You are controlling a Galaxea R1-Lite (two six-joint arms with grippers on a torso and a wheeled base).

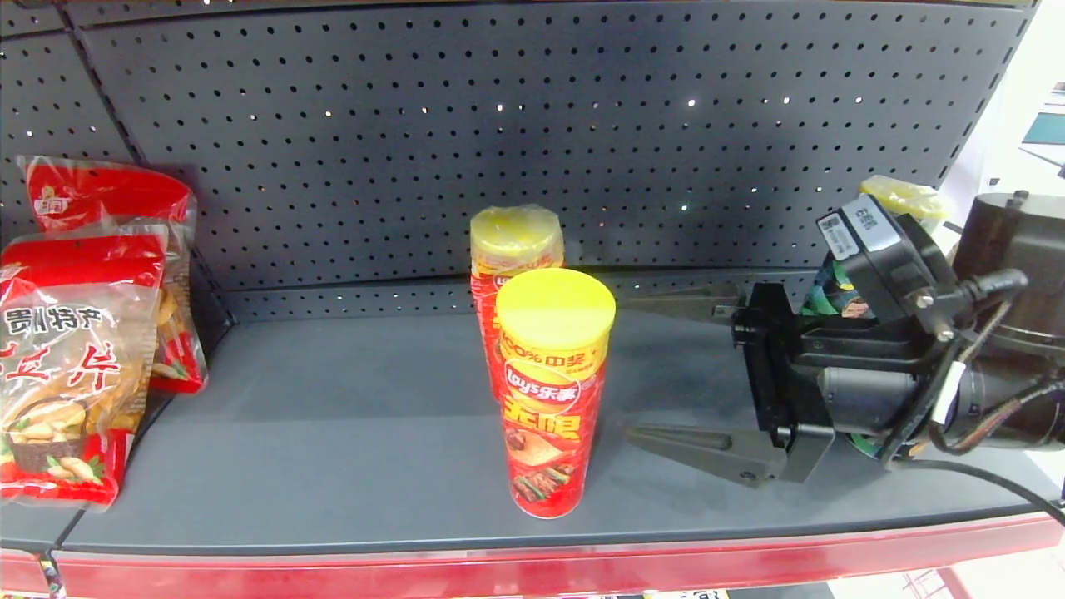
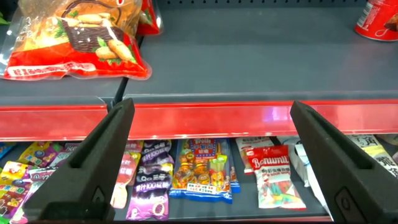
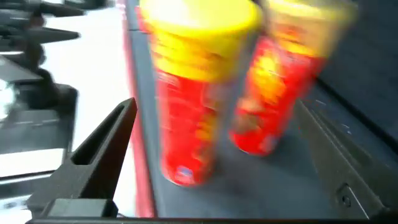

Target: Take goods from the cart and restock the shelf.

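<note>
Two red chip cans with yellow lids stand mid-shelf, one behind the other: the front can near the edge, the rear can closer to the pegboard. My right gripper is held level above the shelf just right of the front can, open, its fingertips short of the can. From the right wrist the front can and rear can stand just ahead of that gripper. My left gripper is open and holds nothing, hanging in front of the shelf's red edge.
Red snack bags fill the shelf's left end. A green can with a yellow wrapped lid stands behind my right wrist. The grey shelf has bare room between bags and cans. Candy packets line the lower shelf.
</note>
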